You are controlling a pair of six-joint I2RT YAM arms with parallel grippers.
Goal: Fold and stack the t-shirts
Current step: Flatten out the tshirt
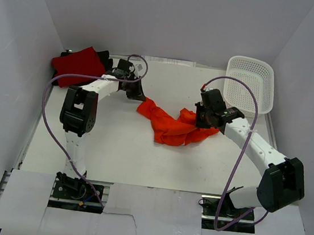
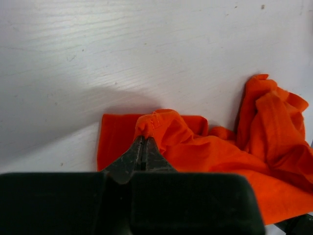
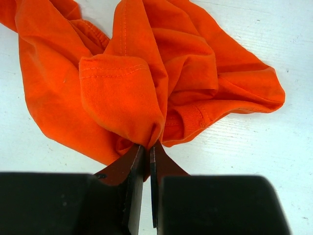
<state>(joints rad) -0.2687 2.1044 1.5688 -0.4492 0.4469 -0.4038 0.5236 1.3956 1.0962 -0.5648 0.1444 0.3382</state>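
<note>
Two sets of jaws clamp tight on the crumpled orange t-shirt (image 1: 170, 126) at the middle of the table (image 1: 119, 147), left gripper (image 2: 144, 140) at its nine o'clock edge, right gripper (image 3: 146, 148) at its three o'clock bunch, perhaps a sleeve hem, so spreading is in hand and the next move calls for pulling apart to lay it flat.

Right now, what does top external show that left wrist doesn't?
Only top external: the red shirt in the far left corner and the white basket at far right. Only left wrist: a close look at the left gripper, jaws pinched shut on a stitched fold of cloth. Both: the orange shirt lying crumpled on the white table.
</note>
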